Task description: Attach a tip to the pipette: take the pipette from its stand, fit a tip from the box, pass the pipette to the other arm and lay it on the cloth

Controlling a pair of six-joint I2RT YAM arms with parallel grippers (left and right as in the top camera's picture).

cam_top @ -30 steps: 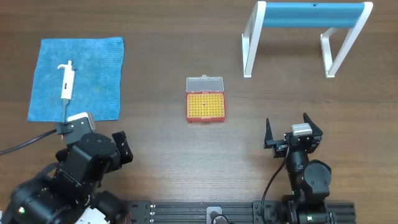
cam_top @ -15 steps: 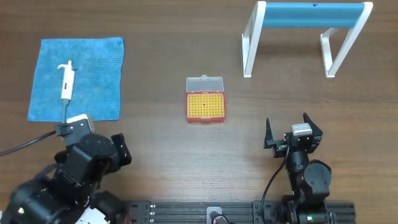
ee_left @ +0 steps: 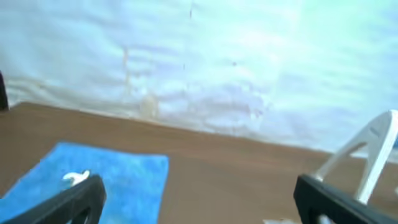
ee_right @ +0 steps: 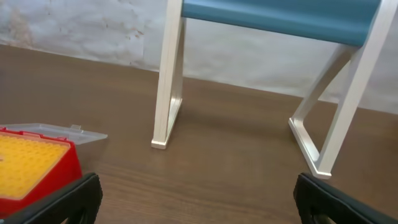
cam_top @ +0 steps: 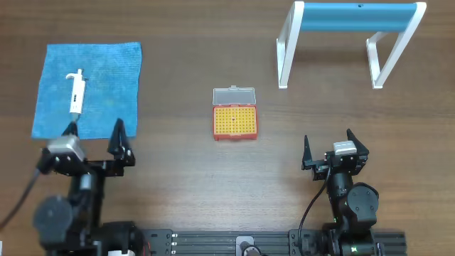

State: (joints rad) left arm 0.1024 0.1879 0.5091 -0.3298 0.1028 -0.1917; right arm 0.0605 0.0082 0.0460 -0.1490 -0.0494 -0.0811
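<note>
The white pipette (cam_top: 75, 94) lies on the blue cloth (cam_top: 106, 78) at the table's left, its tip end pointing toward the near edge. My left gripper (cam_top: 94, 134) stands open just in front of the cloth's near edge, holding nothing; its wrist view shows the cloth (ee_left: 124, 177) and the pipette's top (ee_left: 76, 178). The red tip box (cam_top: 234, 121) with yellow tips sits at mid-table with its clear lid open. My right gripper (cam_top: 327, 147) is open and empty at the near right, with the tip box (ee_right: 34, 167) to its left.
The white-and-blue pipette stand (cam_top: 352, 39) is at the far right, also seen as stand (ee_right: 273, 25) in the right wrist view. Bare wooden table (cam_top: 178, 171) lies between the two arms.
The left arm has swung from a folded, turned pose to upright, facing the cloth, with its fingers spread. The right arm, pipette and box have not moved.
</note>
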